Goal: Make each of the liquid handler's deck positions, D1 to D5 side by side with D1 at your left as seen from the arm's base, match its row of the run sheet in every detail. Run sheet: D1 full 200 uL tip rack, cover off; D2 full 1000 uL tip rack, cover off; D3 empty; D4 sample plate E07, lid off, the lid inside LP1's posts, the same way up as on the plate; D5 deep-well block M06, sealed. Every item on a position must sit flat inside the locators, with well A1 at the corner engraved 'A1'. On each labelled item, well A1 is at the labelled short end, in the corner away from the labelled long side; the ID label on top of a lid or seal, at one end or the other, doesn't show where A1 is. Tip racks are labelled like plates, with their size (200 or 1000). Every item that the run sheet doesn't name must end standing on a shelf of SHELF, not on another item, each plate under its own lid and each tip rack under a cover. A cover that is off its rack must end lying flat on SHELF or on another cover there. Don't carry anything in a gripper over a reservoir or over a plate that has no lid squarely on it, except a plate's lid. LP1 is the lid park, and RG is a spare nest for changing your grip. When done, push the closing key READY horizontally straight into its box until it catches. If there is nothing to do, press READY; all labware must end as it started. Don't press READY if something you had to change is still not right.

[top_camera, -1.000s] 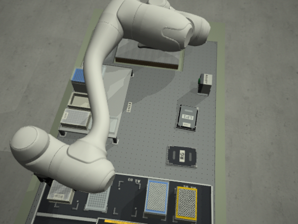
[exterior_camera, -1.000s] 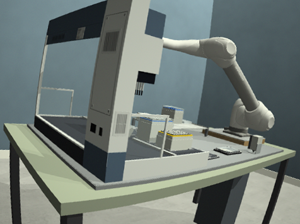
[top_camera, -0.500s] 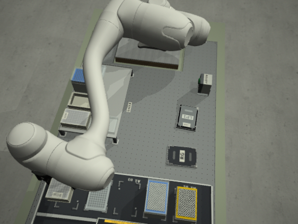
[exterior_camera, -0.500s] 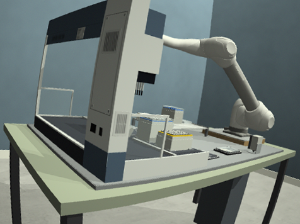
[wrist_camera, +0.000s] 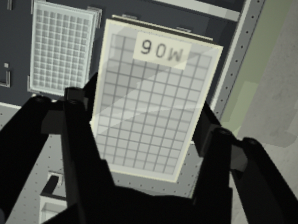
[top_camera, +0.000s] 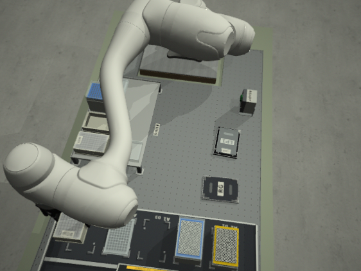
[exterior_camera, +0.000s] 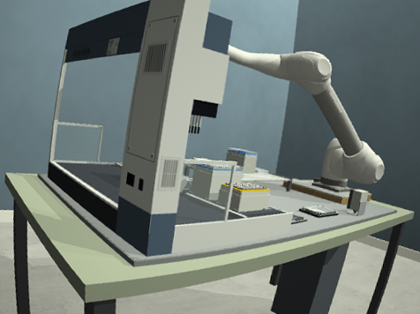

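Observation:
My gripper is shut on the long sides of the sealed deep-well block M06. It holds the block above the D5 end of the deck, toward the deck's outer edge. The seal's M06 label points away from my wrist. In the top view the arm hides the fingers. A clear sample plate sits on D4 beside it. D3 is bare. A blue-rimmed tip rack stands on D2 and a yellow-rimmed tip rack on D1, both uncovered.
LP1 holds a flat labelled piece. RG is bare. The READY box stands near the far edge. SHELF carries a blue rack, an open tray and a plate. The handler's gantry spans the deck.

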You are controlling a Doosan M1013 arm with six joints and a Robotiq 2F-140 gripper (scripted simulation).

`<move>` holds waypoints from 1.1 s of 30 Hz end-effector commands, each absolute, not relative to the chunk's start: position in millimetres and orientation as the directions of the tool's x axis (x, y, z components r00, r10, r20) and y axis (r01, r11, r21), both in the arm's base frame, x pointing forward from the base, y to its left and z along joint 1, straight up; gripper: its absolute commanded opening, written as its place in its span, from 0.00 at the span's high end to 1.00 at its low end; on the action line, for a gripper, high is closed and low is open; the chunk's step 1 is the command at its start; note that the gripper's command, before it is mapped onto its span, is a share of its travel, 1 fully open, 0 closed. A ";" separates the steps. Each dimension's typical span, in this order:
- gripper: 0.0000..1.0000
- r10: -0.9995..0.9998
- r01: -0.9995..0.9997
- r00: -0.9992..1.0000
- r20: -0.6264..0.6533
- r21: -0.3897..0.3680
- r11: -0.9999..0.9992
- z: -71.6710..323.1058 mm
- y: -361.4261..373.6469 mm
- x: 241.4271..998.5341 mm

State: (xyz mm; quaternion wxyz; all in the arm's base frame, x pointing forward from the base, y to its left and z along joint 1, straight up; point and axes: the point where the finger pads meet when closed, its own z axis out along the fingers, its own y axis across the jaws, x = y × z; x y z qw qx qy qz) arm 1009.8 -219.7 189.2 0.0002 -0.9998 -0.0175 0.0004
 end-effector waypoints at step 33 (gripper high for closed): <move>0.90 0.035 0.035 0.999 0.001 0.000 -0.999 241.9 -219.7 1010.0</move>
